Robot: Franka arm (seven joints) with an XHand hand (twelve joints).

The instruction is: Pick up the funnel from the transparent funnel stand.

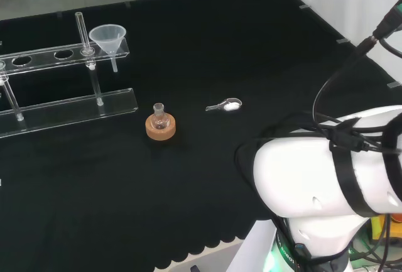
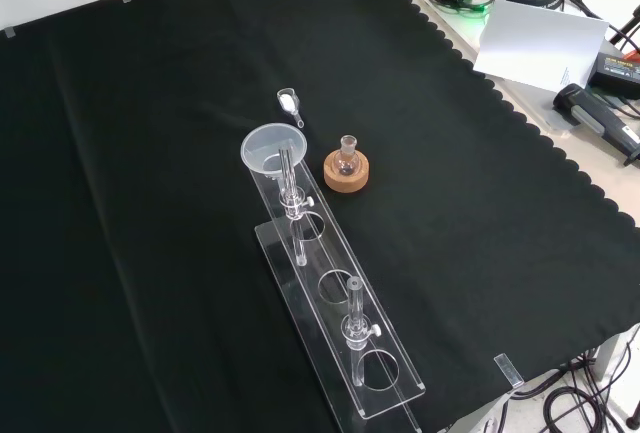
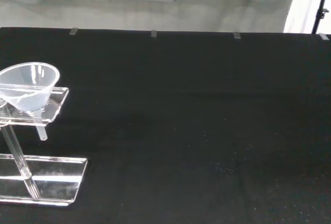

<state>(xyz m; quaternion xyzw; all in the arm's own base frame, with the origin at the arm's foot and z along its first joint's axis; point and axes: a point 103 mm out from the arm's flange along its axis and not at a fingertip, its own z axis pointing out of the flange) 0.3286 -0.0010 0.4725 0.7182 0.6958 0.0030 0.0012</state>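
Note:
A clear plastic funnel (image 1: 108,38) sits upright in the end hole of the transparent funnel stand (image 1: 44,58), its spout hanging below the top shelf. From the front the funnel (image 2: 271,148) stands at the far end of the stand (image 2: 335,298), and two of the other holes of the shelf hold glass tubes with stopcocks. The wrist view has the funnel (image 3: 30,86) on the stand's shelf (image 3: 56,104) over its base plate (image 3: 46,180).
A small round glass flask (image 1: 159,118) rests on a cork ring (image 1: 161,127) in the middle of the cloth. A small scoop with white powder (image 1: 225,104) lies to its right in the head view. The arm's white links (image 1: 326,184) stand at the lower right.

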